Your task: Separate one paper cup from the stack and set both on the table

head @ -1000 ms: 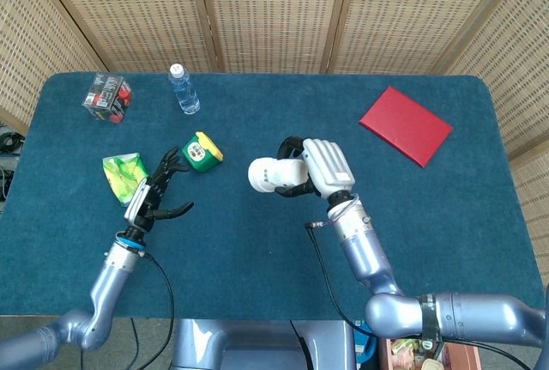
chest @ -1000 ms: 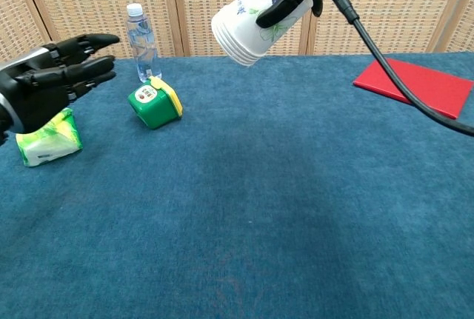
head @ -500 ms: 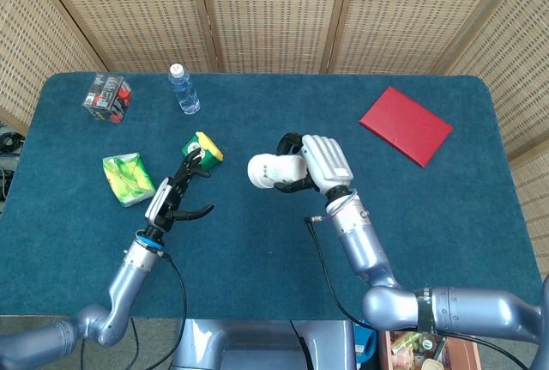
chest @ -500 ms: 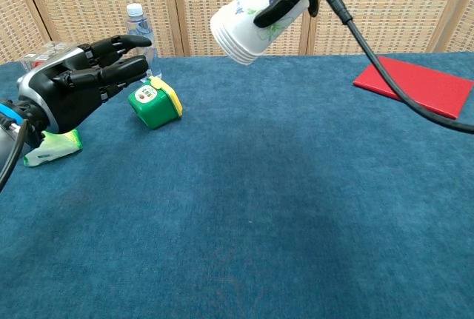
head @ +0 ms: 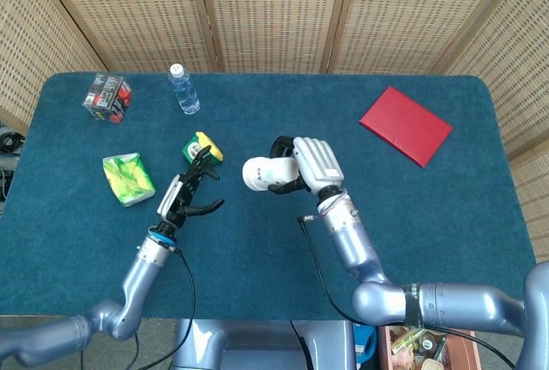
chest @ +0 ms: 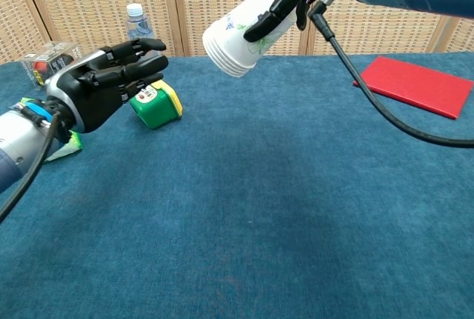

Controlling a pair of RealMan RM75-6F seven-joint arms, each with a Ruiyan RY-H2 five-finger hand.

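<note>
Blue-carpeted table [head: 429, 215], wicker screens behind: cup stack aloft, mid-frame.

My right hand [head: 313, 164] clamps the white floral paper cup stack [chest: 241, 29] sideways; my left hand [chest: 100, 86] hangs empty, fingers apart (close now). Pulling askew could crush rims or drag several cups. Green-yellow box [chest: 154, 104] and clear water bottle [chest: 138, 32] crowd the left.
</note>
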